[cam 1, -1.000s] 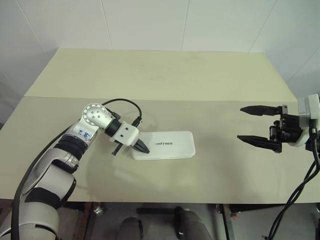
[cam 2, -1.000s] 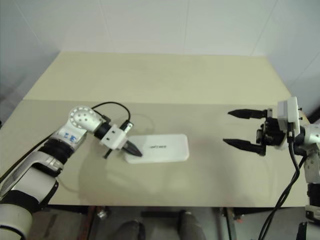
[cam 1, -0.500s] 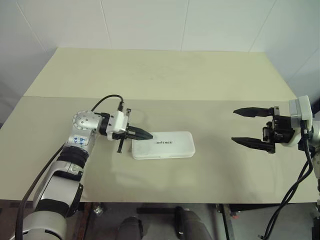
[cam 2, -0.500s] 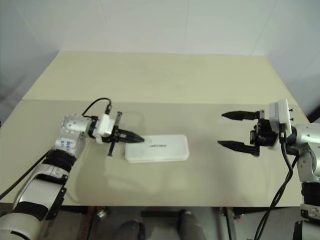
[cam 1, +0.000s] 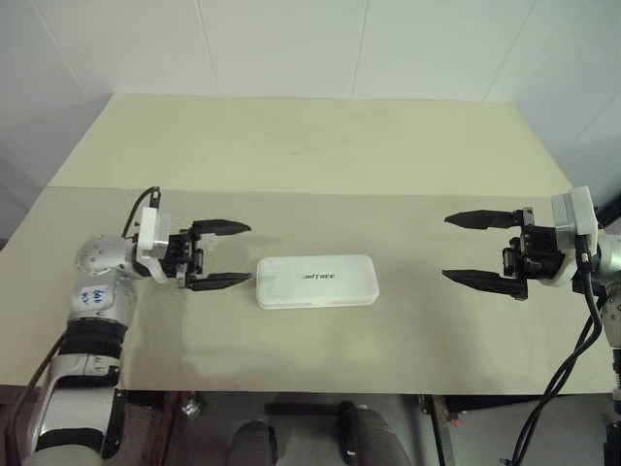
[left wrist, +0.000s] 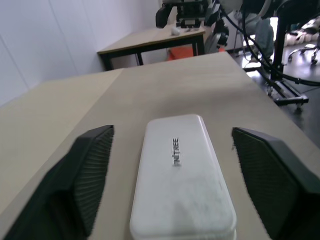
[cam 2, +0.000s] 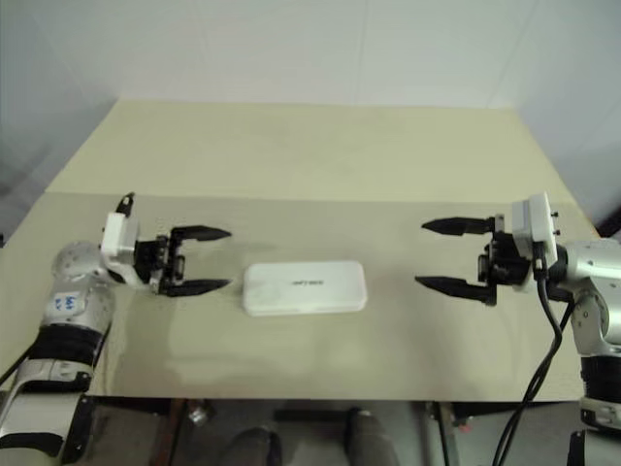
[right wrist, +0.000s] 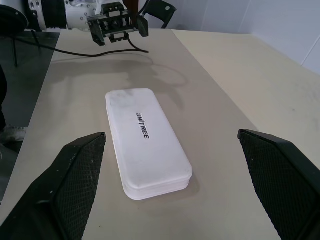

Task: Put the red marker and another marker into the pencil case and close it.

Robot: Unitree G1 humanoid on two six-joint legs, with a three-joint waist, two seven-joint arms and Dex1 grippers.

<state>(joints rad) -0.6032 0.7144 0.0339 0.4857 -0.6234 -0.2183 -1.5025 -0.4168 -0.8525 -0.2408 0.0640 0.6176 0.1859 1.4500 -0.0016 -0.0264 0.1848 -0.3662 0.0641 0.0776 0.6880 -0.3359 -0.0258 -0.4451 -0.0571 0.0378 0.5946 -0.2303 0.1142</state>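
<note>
Centre of frame, lower middle: pencil case, white, lid shut, lying flat on the beige bench; contents hidden. Left of it, just off its short end: left gripper, jaws spread wide, empty. Right side, well apart: right gripper, jaws likewise wide, empty. Bare bench surface all round the case, to every edge

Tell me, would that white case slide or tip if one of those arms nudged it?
The case lies flat and closed on the smooth table, so it would probably slide, not tip. Its matte shell looks stiff and perhaps slippery. The rounded corners suggest it might turn if pushed off-centre.
</note>
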